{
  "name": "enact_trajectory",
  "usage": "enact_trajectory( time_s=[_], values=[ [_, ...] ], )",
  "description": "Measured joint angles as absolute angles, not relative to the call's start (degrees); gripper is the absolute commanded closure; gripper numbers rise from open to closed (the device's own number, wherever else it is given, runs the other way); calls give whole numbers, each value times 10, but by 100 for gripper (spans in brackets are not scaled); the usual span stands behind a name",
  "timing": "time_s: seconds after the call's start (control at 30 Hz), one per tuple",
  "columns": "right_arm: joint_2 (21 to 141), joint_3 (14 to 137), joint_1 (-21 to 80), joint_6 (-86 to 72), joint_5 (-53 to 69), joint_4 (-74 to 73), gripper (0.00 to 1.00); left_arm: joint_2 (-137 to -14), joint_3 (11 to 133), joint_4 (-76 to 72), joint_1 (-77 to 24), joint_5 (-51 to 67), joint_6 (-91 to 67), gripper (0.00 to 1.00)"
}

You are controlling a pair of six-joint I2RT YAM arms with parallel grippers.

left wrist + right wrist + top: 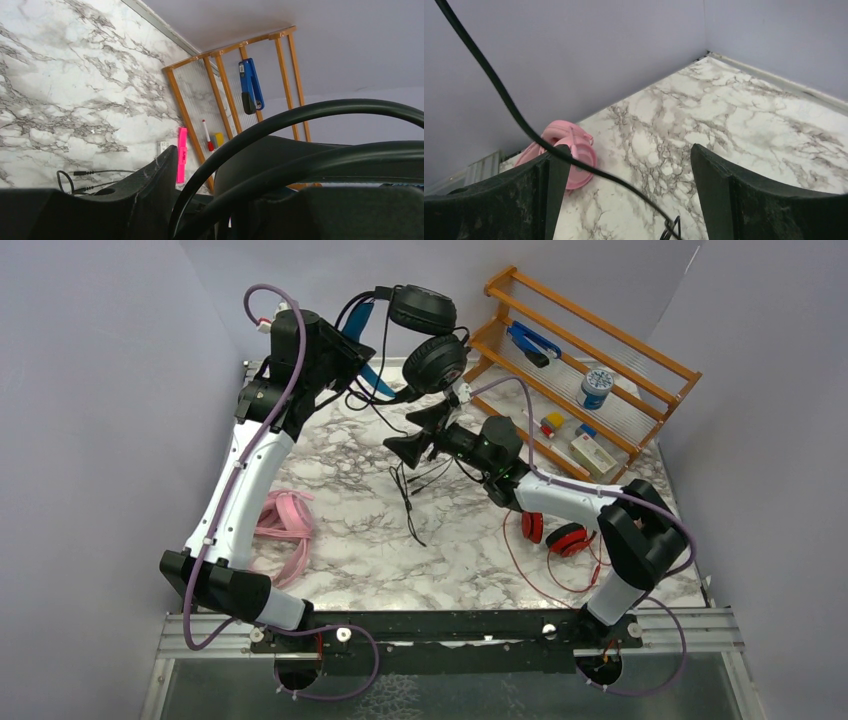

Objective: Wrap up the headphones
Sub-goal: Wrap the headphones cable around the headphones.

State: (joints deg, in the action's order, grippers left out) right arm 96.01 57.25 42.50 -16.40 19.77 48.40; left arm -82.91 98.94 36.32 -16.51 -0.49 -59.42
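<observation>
Where the table (350, 570) meets the far wall, the left arm (245, 470) rears up, left pincer (350, 360) clamped on the black headphones' (425, 315) blue band; the right arm (560, 495) stretches mid-table, right pincer (413, 435) gaping wide beside the dangling cable (408, 495).

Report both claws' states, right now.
Left claw: closed on the black headphones, held aloft.
Right claw: open, holding nothing; a black cable crosses between its fingers.

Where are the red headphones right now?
In the overhead view, the red headphones lie on the marble table at the right side, tucked partly under the right arm, nearer to the arm bases than the wooden rack.
</observation>
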Motion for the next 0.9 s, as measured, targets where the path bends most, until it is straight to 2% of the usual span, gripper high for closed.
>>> enact_trajectory(
  time_s=[0.13, 0.3, 0.47, 0.63, 0.67, 0.9],
  values=[
    [960, 581, 425, -148, 184, 484, 7, -829, 989, 364, -165, 0, -594, 100],
    [993, 613, 425, -149, 201, 486, 23, -828, 990, 364, -165, 7, -596, 100],
    [1040, 618, 425, -185, 225, 503, 62, -828, 993, 367, -165, 9, -596, 100],
    [1003, 507, 425, -223, 242, 514, 96, -829, 1030, 382, -165, -5, -585, 100],
    [986, 478, 425, -228, 247, 511, 99, -830, 1040, 383, -165, -10, -582, 100],
    [884, 397, 425, -236, 290, 487, 100, -872, 1103, 383, -157, -29, -562, 100]
  ],
)
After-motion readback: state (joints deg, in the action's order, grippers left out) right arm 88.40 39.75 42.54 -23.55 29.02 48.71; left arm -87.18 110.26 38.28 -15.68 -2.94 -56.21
